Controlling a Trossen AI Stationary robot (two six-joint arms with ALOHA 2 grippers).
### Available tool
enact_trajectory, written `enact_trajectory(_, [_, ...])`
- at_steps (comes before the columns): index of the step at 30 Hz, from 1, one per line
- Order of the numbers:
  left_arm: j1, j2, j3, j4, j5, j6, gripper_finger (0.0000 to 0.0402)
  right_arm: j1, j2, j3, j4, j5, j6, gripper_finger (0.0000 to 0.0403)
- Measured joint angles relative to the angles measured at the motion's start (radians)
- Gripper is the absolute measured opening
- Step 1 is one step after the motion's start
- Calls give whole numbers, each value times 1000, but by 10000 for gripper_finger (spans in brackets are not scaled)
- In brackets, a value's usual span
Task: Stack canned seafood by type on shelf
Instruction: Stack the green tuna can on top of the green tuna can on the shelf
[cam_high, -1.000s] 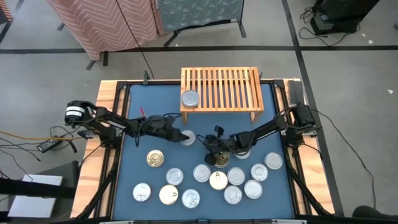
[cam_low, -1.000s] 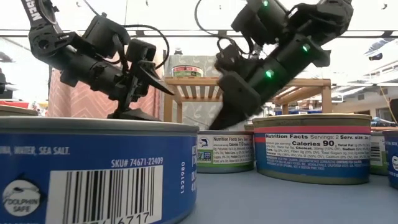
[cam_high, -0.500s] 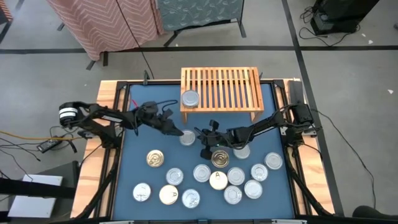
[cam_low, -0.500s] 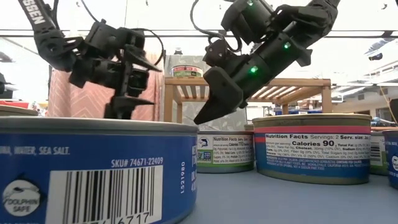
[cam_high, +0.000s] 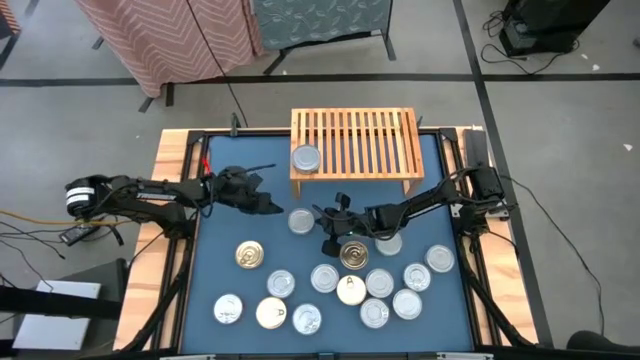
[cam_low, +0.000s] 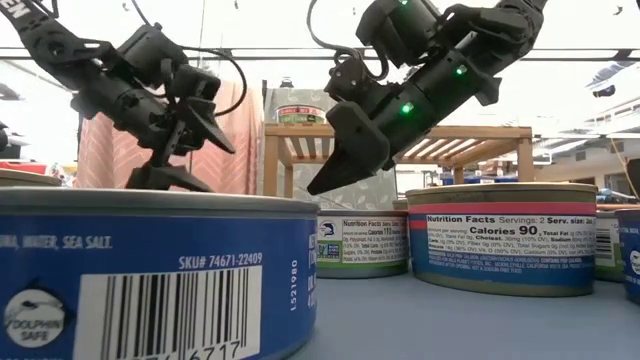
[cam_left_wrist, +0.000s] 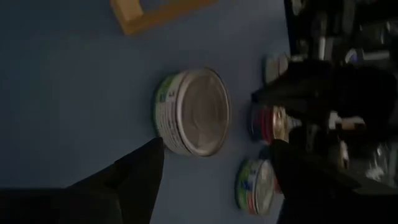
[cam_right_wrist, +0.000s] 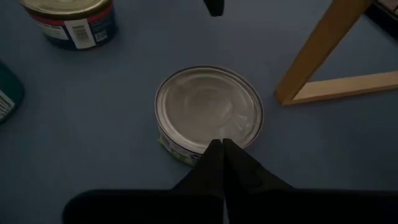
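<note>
The shelf (cam_high: 355, 142) stands at the mat's far edge with one silver-topped can (cam_high: 306, 158) lying on its left end. In front of the shelf's left leg, a silver-topped can with a green label (cam_high: 301, 221) (cam_left_wrist: 199, 112) (cam_right_wrist: 208, 109) sits flat on the blue mat. My left gripper (cam_high: 273, 206) (cam_left_wrist: 214, 162) is open, just left of this can and clear of it. My right gripper (cam_high: 319, 226) (cam_right_wrist: 222, 146) is shut and slants down from the right. Its tips hang over the can's near rim, and no touch shows.
Several more cans lie flat on the mat's near half, among them gold-topped ones (cam_high: 250, 254) (cam_high: 352, 256) and a silver cluster (cam_high: 380, 285). The shelf's left leg (cam_right_wrist: 317, 56) stands close beside the can. A black frame borders the mat.
My left gripper, open throughout, has drawn back from the green-labelled can toward the table's left edge and risen a little. The can has stayed where it was. My right gripper, shut, has edged toward that can and lifted slightly.
</note>
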Motion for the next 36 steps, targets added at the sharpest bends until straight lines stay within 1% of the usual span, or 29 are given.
enact_trajectory(3, [-41,23,1,6,-106,-81,296,-2,14,0,17,-7,-1,0])
enact_trajectory(8, [-92,35,1,12,-235,-132,296,-4,64,3,58,-19,-7,0])
enact_trajectory(11, [-121,35,0,14,-310,-150,296,0,66,11,63,-19,-26,0])
enact_trajectory(13, [-135,35,1,21,-342,-159,296,2,66,15,68,-13,-46,0])
enact_trajectory(19, [-175,42,1,26,-411,-181,296,2,58,34,68,-11,-76,0])
enact_trajectory(24, [-195,42,1,28,-462,-206,296,-11,62,49,68,-31,-113,0])
enact_trajectory(36, [-236,50,1,44,-486,-221,296,-41,64,11,70,-66,-103,0])
